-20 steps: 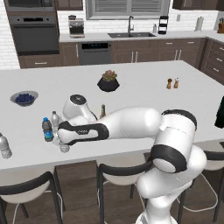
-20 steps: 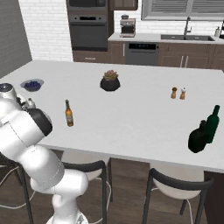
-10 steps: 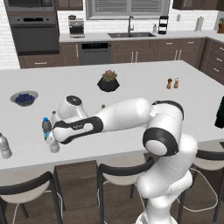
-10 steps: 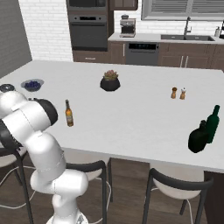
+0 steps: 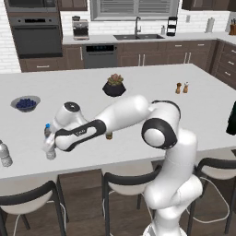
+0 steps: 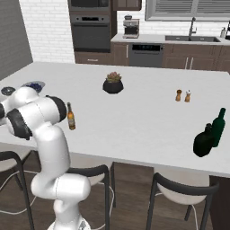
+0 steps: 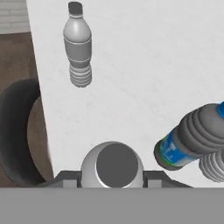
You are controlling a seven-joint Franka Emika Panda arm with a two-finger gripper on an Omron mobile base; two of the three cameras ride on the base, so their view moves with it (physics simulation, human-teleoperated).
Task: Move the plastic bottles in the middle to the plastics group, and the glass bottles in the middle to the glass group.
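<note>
Gripping a clear ribbed bottle (image 7: 112, 165) from above, the gripper (image 7: 112, 177) has a dark finger (image 7: 65, 178) clamped on each side of its dark grey cap, near the front left edge of the white counter (image 5: 138, 83). Left of that bottle, apart from it, a plastic water bottle (image 5: 5, 154) stands by the counter's edge. Just behind the held one stands the blue-labelled bottle (image 7: 192, 138). Further right stands the amber long-necked bottle (image 6: 70, 117), then a dark plant pot (image 6: 112, 83).
</note>
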